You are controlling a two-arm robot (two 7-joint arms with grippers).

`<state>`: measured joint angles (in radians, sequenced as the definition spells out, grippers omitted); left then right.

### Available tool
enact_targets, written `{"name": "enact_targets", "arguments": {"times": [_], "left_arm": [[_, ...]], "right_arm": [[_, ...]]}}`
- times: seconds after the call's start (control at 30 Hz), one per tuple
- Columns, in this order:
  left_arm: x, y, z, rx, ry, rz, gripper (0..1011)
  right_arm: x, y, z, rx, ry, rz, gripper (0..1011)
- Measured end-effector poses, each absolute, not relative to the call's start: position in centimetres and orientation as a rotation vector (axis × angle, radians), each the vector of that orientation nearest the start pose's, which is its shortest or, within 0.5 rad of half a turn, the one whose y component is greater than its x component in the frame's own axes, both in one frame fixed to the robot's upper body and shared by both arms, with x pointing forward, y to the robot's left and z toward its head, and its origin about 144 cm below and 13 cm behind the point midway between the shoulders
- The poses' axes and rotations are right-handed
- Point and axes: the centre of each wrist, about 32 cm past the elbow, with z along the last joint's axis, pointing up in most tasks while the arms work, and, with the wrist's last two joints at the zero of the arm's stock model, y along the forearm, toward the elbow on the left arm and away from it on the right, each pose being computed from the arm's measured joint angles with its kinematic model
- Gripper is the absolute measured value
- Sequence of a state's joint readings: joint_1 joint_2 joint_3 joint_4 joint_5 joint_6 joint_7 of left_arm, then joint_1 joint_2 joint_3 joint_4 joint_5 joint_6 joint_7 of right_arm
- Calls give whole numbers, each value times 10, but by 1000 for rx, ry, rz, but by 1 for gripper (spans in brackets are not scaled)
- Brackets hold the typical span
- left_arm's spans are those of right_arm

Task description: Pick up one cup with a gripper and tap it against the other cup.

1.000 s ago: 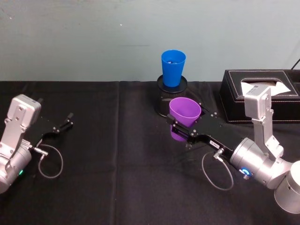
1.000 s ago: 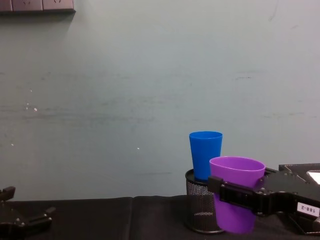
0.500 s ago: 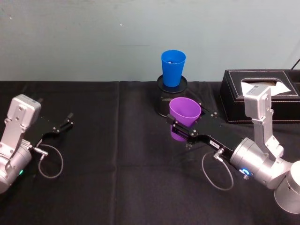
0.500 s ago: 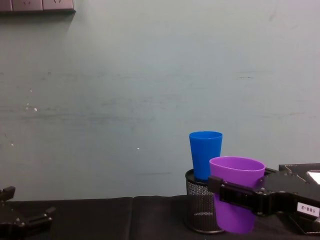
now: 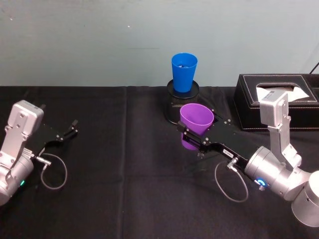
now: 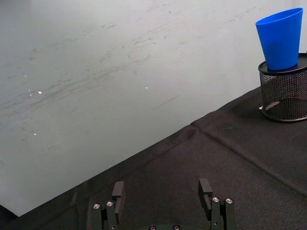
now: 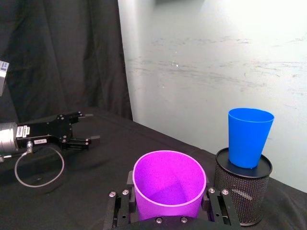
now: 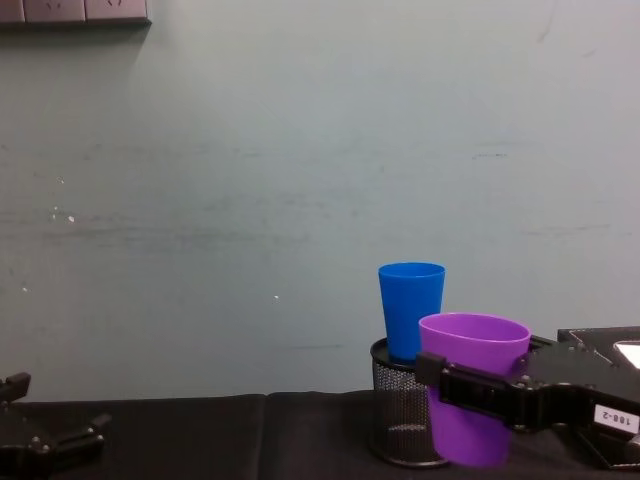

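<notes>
My right gripper [image 5: 197, 130] is reaching in from the near right over the black tablecloth [image 5: 124, 174], with its silver-grey arm showing a blue-lit ring. Its two black fingers [image 7: 120, 199] are closing on opposite sides of the purple tumbler [image 5: 196, 117], pressing against its wall below the rim and holding it upright with the mouth open upward. The tumbler's base is clear of the cloth.

The purple tumbler is held up right of the table's centre, just on the near side of the black mesh pen holder [image 5: 172, 104]. The right wrist view is showing a gap between the tumbler and the holder, so the two are not touching.

The blue tumbler [image 5: 184, 72] is standing upright on the top of the mesh holder, farther back, close to the pale wall. Its rim is standing higher than the purple tumbler's rim in the chest view, and the two cups are apart.

My left gripper [image 5: 69, 130] is resting at the far left of the table, well away from both cups, with its fingers spread wide and nothing between them.

A black tissue box [image 5: 249, 99] is lying to the right of the holder, beyond my right arm.
</notes>
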<state>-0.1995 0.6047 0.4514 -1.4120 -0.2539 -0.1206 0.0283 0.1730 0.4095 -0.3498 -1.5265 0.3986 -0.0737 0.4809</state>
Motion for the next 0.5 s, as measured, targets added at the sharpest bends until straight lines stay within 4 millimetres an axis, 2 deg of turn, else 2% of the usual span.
{"name": "enact_targets", "arguments": {"times": [0.5], "left_arm": [[489,310,1140,304,-285,1248,1000]], "right_arm": [[491,-249,1168,6,-76,-787,731]]}}
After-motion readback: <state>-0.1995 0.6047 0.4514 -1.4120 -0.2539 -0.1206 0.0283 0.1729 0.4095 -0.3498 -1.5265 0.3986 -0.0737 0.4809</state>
